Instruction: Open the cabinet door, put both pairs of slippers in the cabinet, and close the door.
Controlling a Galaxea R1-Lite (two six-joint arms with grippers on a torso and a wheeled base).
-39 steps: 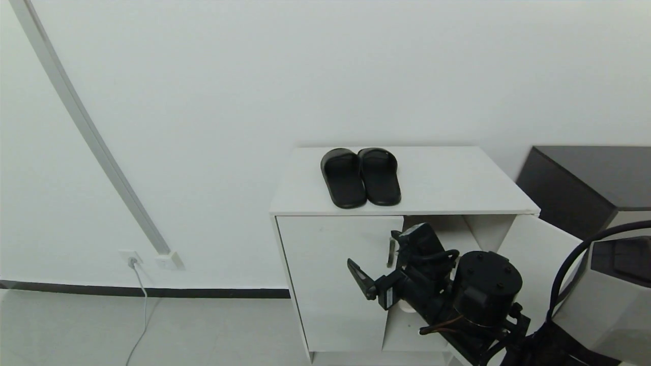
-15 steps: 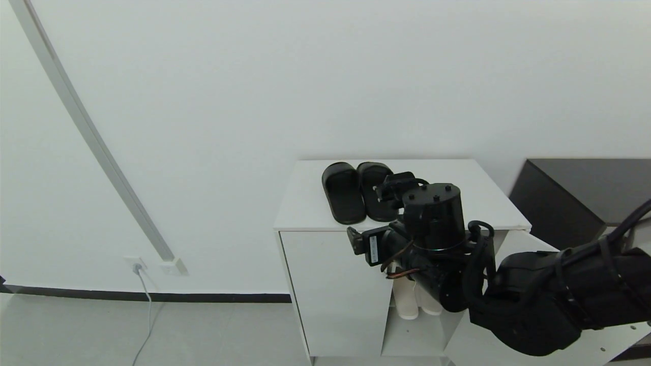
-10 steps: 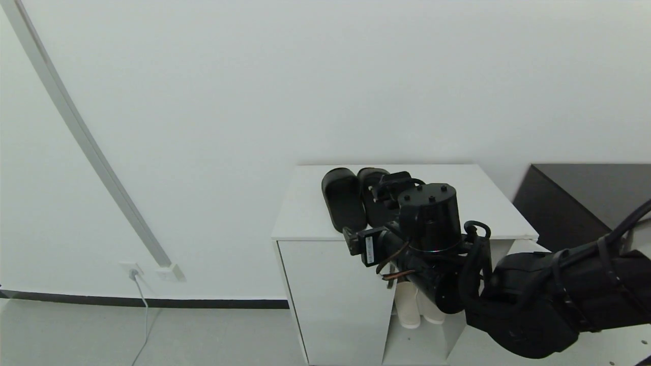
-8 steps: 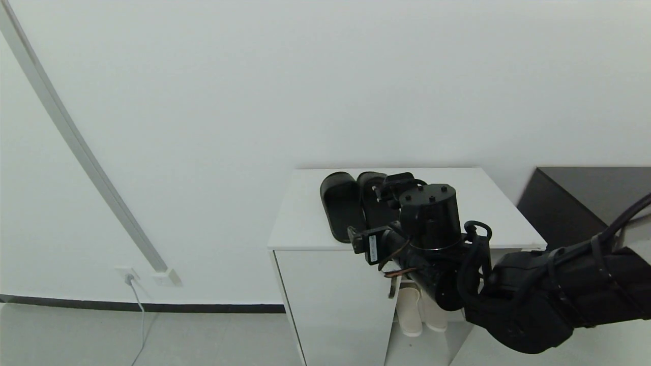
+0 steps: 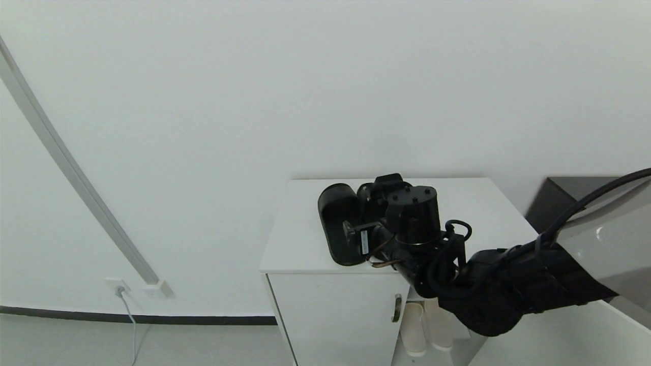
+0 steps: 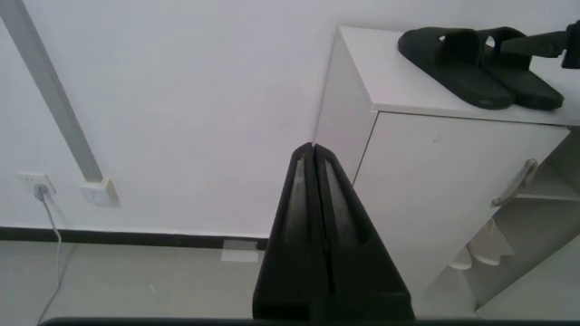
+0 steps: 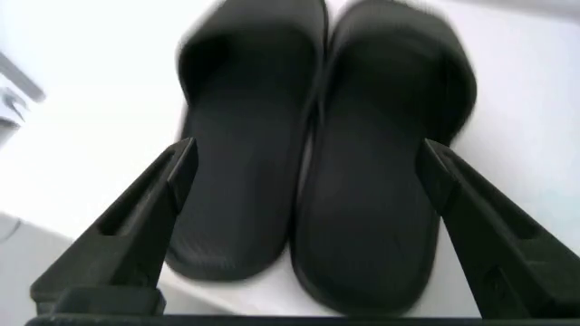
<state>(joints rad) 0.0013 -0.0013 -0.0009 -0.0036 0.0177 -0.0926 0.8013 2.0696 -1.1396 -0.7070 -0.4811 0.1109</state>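
**Q:** Black pair, where and which way?
**A:** The black slippers lie side by side, touching, on top of the cabinet, left of the top's middle. Their long axis runs front to back. The strap ends point at the wall and the heels point at me, close to the front edge.

**Q:** Your right end?
**A:** My right gripper comes at the pair from the heel side. The jaws are spread wide with nothing clamped, and one finger sits outside each slipper. I can't tell if the pads touch the rubber. In the head view my wrist covers most of the right-hand slipper.

**Q:** Left end?
**A:** My left gripper has its fingers pressed together and holds nothing. It is off the cabinet's left side, well apart from the slippers.

**Q:** Surroundings, anything in the way?
**A:** The left door is closed, with its handle at the inner edge. The right door is swung open. The white slippers lie flat, side by side, inside the open right compartment. My right forearm crosses in front of the top of that opening. A dark unit sits just beside the cabinet on the right. A wall socket with a plugged cable is low on the wall to the left.
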